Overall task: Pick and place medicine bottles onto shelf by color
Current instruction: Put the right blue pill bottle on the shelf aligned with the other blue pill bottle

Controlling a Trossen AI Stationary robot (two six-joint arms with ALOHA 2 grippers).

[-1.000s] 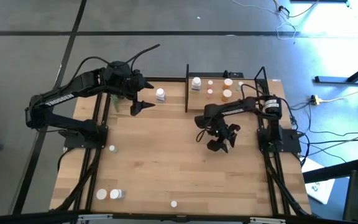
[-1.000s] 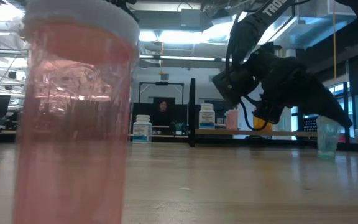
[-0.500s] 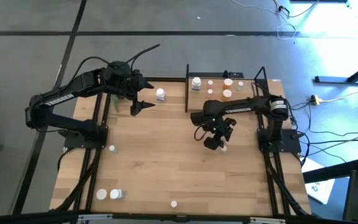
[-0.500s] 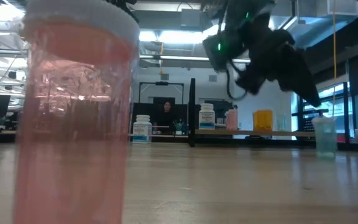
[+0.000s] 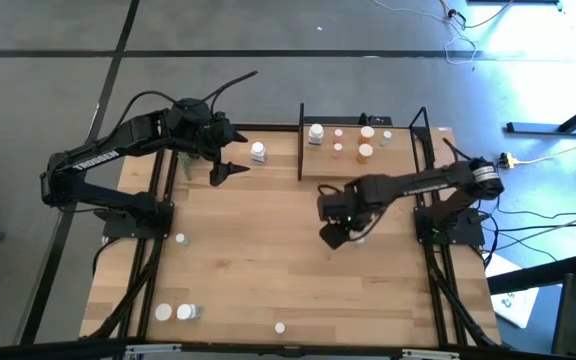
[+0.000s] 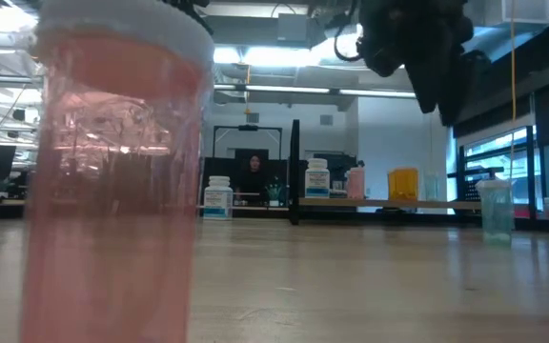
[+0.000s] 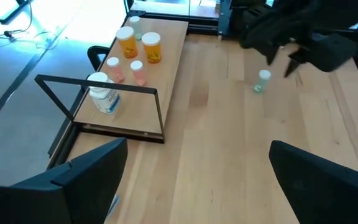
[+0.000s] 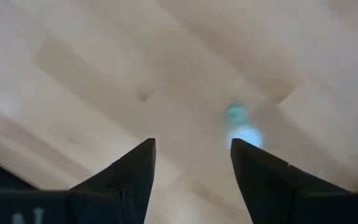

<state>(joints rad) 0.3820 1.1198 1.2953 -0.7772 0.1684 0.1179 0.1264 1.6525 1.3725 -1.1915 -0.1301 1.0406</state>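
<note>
Moved since earlier: my right arm has risen and turned over the counter's middle right, and now hangs above a pale green bottle (image 7: 263, 80)
Right claw (image 5: 340, 226): fingers apart with nothing between them; in the right wrist view the green bottle (image 8: 240, 127) sits just beyond the gap, off toward one finger
Left claw (image 5: 223, 160): parked at the upper left of the high view, fingers wide apart and empty, close to a white bottle (image 5: 258, 152)
Shelf (image 5: 408, 160): upper centre-right of the high view, already carrying a white bottle, two orange ones and small pinkish ones
Other bottles: several white ones wait at the lower left of the high view (image 5: 175, 312)
Step in hand: reaching for the green bottle, I judge
Doing it well: I'd centre the gap over the cap first, then descend straight, since a bottle this light will tip if one finger touches early
Risk: it could roll away across the counter (image 5: 258, 260)
</note>
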